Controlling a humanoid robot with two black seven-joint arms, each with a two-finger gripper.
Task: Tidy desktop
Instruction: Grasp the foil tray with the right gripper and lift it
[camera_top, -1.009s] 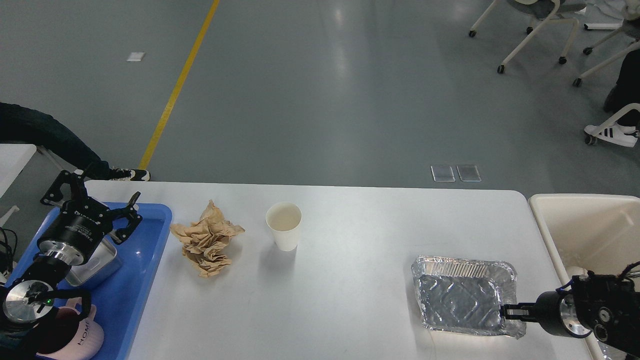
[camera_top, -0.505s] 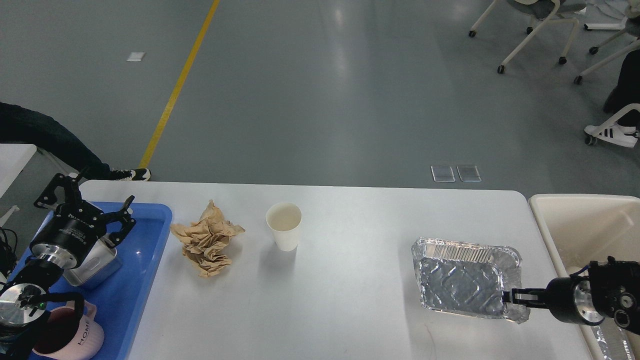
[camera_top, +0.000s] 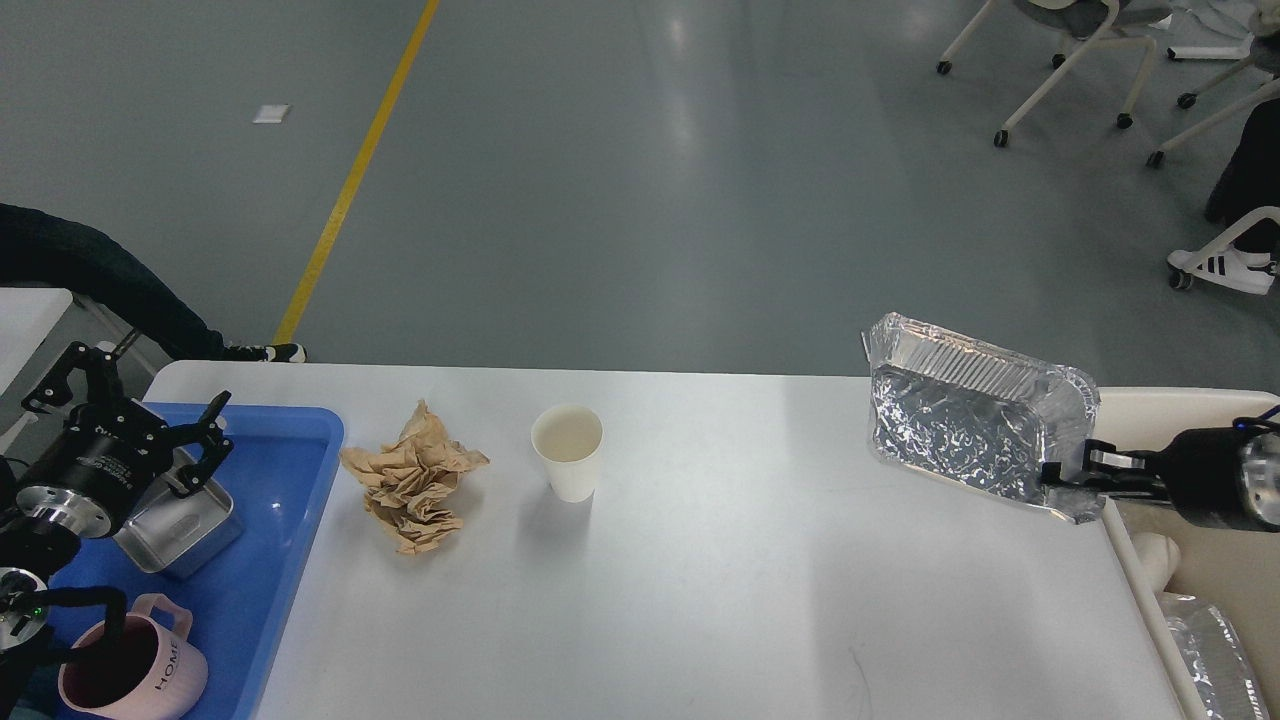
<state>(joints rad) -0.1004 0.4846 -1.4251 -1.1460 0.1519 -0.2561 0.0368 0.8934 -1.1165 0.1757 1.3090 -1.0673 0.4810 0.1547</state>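
Foil catches the eye first: a crinkled rectangular aluminium foil tray (camera_top: 975, 420) hangs tilted in the air over the far right corner of the large smooth white rectangular desktop (camera_top: 700, 560), its open side turned toward the camera; the right gripper (camera_top: 1072, 472) has its black fingers pinched together on the tray's lower right rim, the arm coming in level from the right edge; just beyond that corner stands a cream plastic bin (camera_top: 1150, 410) with another piece of foil (camera_top: 1210, 645) lying in its near part; the desktop itself fills the lower middle of the view, its far edge running across below the grey floor; on it, left of centre, stands a white paper cup (camera_top: 568, 452), upright and open; just to the cup's left, apart from it, lies a crumpled wad of brown paper (camera_top: 412, 478); at the desktop's left end rests a blue plastic tray (camera_top: 270, 560) holding a shiny rectangular metal tin (camera_top: 180, 520) and, nearer the camera, a pink mug (camera_top: 135, 675) with lettering on its side; the left gripper (camera_top: 130, 405) hovers above the far left of the blue tray with its fingers spread wide, gripping nothing.
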